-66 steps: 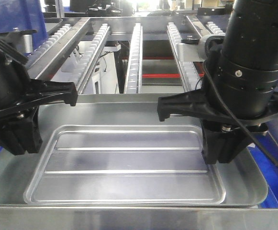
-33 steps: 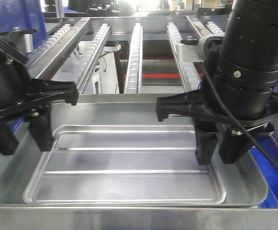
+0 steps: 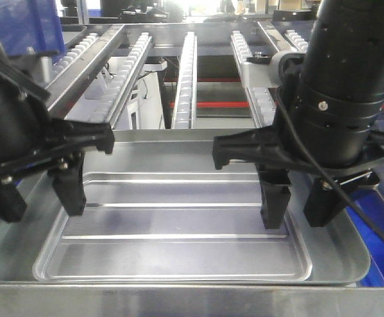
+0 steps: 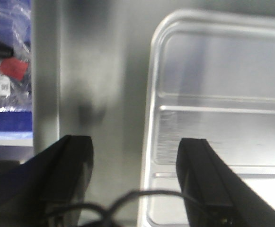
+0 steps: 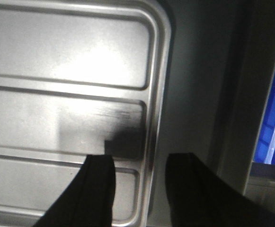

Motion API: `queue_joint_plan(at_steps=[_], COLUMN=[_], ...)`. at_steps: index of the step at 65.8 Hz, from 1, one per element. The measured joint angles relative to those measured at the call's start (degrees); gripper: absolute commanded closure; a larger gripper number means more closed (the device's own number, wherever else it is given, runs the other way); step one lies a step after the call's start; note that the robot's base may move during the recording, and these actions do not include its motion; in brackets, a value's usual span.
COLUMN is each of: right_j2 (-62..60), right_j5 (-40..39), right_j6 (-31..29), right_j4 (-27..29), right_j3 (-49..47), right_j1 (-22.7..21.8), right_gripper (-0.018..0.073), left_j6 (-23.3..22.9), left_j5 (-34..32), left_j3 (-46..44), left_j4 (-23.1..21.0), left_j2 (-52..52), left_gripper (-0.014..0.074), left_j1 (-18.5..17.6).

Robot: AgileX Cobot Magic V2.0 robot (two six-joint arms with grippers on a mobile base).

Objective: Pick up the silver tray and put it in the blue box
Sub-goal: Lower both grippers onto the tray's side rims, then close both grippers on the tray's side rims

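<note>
Fingers spread since earlier: left gripper (image 3: 38, 205), right gripper (image 3: 299, 214) both open over silver tray (image 3: 178, 224) short ends.

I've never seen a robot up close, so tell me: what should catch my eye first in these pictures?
The big shiny silver tray fills the middle, with two long ridges across its sunken centre. Two bulky black arms hang over it: the left gripper and the right gripper, both open, one over each end of the tray. Behind them, white roller rails run away into the background.
</note>
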Motion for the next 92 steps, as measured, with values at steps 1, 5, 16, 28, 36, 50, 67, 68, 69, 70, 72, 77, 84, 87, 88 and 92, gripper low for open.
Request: queue_joint_plan(at_steps=[1,5,16,28,36,50,67,68,69,70,72,77,84,87,88,92], right_j2=[0.1,0.2,0.2,0.2,0.2,0.7,1.3,1.3,1.4,1.4,1.4,1.5,2.4,3.0,3.1,3.2], right_j5=[0.0,-0.1,-1.0,-1.3,-1.3,-1.4,-1.7,-1.7,-1.7,-1.7,-1.7,-1.7,-1.7,-1.7,-1.7,-1.7], right_j6=[0.0,0.1,0.3,0.6,0.8,0.9,0.9,0.9,0.9,0.9,0.9,0.9,0.9,0.9,0.9,0.9], right_j4=[0.0,0.0,0.0,0.0,0.0,0.1,0.5,0.5,0.5,0.5,0.5,0.5,0.5,0.5,0.5,0.5], right_j3=[0.0,0.0,0.0,0.0,0.0,0.0,0.0,0.0,0.0,0.0,0.0,0.0,0.0,0.0,0.0,0.0], right_j1=[0.0,0.0,0.0,0.0,0.0,-1.2,-2.1,-2.1,-2.1,-2.1,-2.1,-2.1,-2.1,-2.1,-2.1,-2.1], right_gripper=[0.0174,0.0174,0.0174,0.0174,0.0174,0.0174,0.0174,0.0174,0.0174,0.0174,0.0174,0.0174,0.0174,0.0176,0.0176,0.0176], left_j6=[0.0,0.0,0.0,0.0,0.0,0.0,0.0,0.0,0.0,0.0,0.0,0.0,0.0,0.0,0.0,0.0], left_j5=[0.0,0.6,1.4,1.2,0.9,0.7,0.0,0.0,0.0,0.0,0.0,0.0,0.0,0.0,0.0,0.0], left_j3=[0.0,0.0,0.0,0.0,0.0,0.0,0.0,0.0,0.0,0.0,0.0,0.0,0.0,0.0,0.0,0.0], left_j4=[0.0,0.0,0.0,0.0,0.0,0.0,0.0,0.0,0.0,0.0,0.0,0.0,0.0,0.0,0.0,0.0], left_j2=[0.2,0.5,1.0,1.2,1.2,1.2,1.2,1.2,1.2,1.2,1.2,1.2,1.2,1.2,1.2,1.2], left_gripper=[0.03,0.03,0.03,0.03,0.03,0.03,0.03,0.03,0.03,0.03,0.03,0.03,0.03,0.03,0.03,0.03], left_j1=[0.0,0.0,0.0,0.0,0.0,0.0,0.0,0.0,0.0,0.0,0.0,0.0,0.0,0.0,0.0,0.0])
